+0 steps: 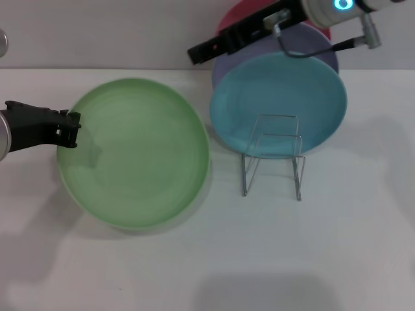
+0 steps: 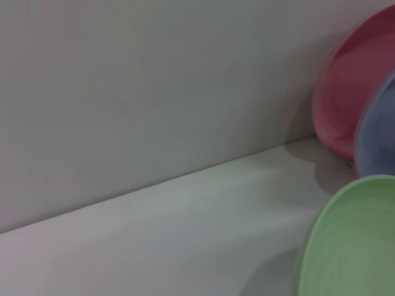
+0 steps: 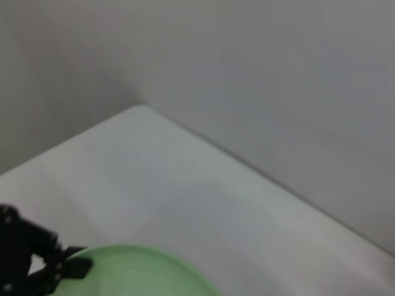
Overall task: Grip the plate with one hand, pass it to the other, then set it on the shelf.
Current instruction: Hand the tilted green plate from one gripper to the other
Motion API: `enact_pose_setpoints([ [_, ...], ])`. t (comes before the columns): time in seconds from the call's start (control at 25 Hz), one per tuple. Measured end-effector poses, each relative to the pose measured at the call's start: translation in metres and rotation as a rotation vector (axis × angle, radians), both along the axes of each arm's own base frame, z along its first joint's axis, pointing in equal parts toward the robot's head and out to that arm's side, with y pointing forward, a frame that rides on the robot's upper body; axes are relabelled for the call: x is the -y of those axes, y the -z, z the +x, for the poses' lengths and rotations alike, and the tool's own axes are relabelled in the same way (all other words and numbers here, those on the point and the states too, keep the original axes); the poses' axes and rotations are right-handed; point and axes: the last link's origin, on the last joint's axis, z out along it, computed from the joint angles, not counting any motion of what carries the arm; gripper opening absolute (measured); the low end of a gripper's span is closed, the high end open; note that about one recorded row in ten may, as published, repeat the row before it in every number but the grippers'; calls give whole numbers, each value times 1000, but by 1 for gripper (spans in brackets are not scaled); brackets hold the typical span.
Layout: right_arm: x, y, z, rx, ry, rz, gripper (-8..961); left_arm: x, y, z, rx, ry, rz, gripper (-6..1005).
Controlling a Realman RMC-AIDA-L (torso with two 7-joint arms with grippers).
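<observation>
I am pinching the left rim of the round light green matte plate (image 1: 134,152) with my black left gripper (image 1: 70,129), tilting it toward the right gripper (image 1: 194,52), whose claw state I cannot tell.

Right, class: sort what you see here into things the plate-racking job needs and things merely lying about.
Needed for the job:
light green plate
wire plate rack
left hand, at the green plate's rim
right hand, raised behind the rack

Already standing in the rack:
turquoise plate
lavender plate
pink plate
</observation>
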Motion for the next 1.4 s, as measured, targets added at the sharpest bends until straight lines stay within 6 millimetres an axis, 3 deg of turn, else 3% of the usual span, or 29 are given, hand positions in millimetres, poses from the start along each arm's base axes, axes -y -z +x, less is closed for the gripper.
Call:
enact_pose_setpoints([
  [0.36, -5, 25, -12, 59, -42, -75, 818, 0, 0, 2, 6, 6, 3, 62],
  [0.76, -9, 54, -6, 140, -81, -84, 817, 0, 1, 3, 17, 8, -1, 78],
  [1.4, -15, 70, -1, 151, -93, -70, 811, 2, 2, 5, 31, 15, -16, 103],
])
